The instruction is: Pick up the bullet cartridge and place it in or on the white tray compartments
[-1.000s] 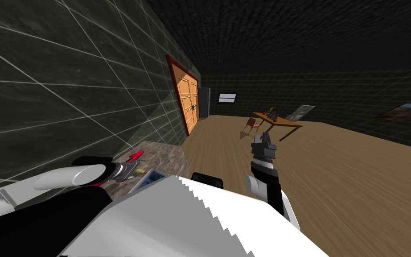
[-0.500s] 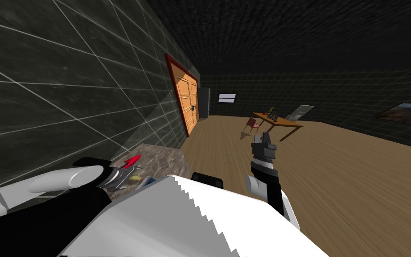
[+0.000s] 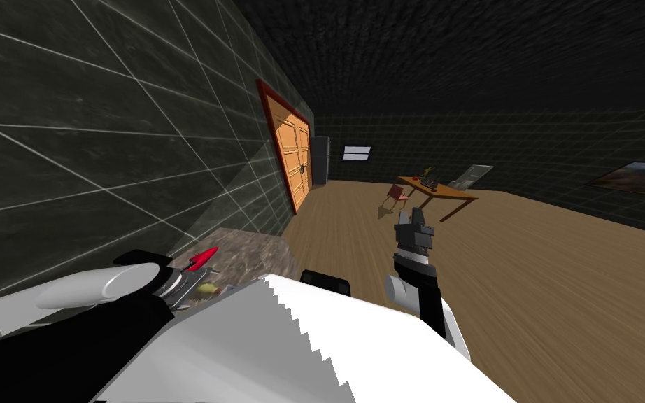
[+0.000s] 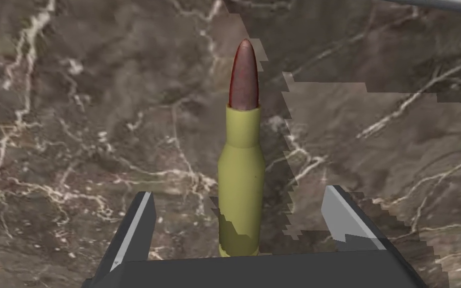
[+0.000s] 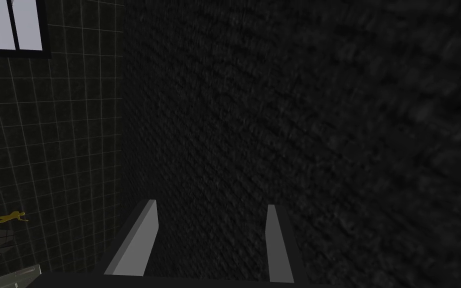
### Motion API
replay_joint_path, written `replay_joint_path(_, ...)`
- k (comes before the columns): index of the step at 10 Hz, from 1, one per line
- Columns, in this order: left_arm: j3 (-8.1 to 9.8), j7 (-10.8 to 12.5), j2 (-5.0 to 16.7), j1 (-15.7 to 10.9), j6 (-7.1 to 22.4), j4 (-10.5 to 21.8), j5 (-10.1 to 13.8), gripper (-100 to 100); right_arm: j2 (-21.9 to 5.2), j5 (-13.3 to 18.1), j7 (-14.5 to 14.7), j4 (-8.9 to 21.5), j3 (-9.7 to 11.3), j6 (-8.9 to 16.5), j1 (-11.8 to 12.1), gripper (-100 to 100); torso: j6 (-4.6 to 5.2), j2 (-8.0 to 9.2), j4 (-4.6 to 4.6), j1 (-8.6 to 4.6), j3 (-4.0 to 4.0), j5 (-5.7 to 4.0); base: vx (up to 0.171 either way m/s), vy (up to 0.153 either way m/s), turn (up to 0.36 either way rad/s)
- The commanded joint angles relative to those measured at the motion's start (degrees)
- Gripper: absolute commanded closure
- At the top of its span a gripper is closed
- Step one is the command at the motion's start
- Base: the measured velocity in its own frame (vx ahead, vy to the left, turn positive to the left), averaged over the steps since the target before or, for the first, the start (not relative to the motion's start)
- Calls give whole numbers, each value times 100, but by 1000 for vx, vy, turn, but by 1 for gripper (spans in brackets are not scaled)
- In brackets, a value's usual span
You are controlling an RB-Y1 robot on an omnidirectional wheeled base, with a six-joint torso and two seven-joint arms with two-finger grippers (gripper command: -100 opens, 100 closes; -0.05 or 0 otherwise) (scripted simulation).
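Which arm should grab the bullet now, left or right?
Left. The left gripper is open just above the marbled counter, with the bullet cartridge between its fingers, not yet gripped. The right gripper, open too, is held up over the wooden floor, far from it.

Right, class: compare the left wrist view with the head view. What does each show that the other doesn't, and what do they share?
Left wrist view: the cartridge in full, yellow case and dark red tip, on the marble top between the fingers of the open left pincer, neither touching it. Head view: an orange door, a far table, a red chair, and the right pincer raised over the wooden floor. Both: the marble top, the left pincer and the cartridge.
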Motion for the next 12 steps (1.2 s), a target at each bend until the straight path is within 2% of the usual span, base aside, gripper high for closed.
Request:
replay_joint_path(1,171,-229,-126,-286,242,286,-177,-100,0,0,0,0,0,0,0,0,0,0,0,0,0,0,-86,-39,-304)
replay_joint_path(2,171,-229,-126,-385,242,489,-177,-100,1,0,0,0,1,0,-3,0,8,26,4,-12,13,-2,-104,-30,-168)
replay_joint_path(3,342,-457,-251,-572,484,667,-355,-100,0,0,0,0,1,0,-1,0,-1,38,9,-11,22,-3,-104,-44,-240)
replay_joint_path(5,342,-457,-251,-770,484,1031,-355,-100,1,0,0,0,1,0,-2,0,-1,43,10,-19,25,-4,-78,-43,-65)
replay_joint_path(6,513,-686,-377,-985,726,1213,-532,-100,0,0,0,0,0,0,-1,0,-4,34,9,-12,21,-3,-103,-28,-226)
replay_joint_path(7,513,-686,-377,-1129,726,1351,-532,-100,0,0,0,0,1,0,-3,0,5,43,9,-10,24,-3,-89,-32,-190)
replay_joint_path(8,513,-686,-377,-1155,726,1534,-532,-100,0,0,0,0,1,0,-1,0,0,39,10,-10,24,-2,-38,-29,-5)
replay_joint_path(9,513,-686,-377,-1155,726,1581,-532,-100,0,0,0,0,0,0,0,0,-5,28,7,-8,17,-2,-10,-18,32)
replay_joint_path(10,684,-914,-502,-1434,968,1816,-710,-100,0,0,0,0,0,0,0,0,-4,18,5,-5,11,-2,-73,-47,-291)
replay_joint_path(12,684,-914,-502,-1540,968,2109,-710,-100,0,0,0,0,0,0,-1,0,-3,34,8,-15,20,-4,-63,-36,-70)
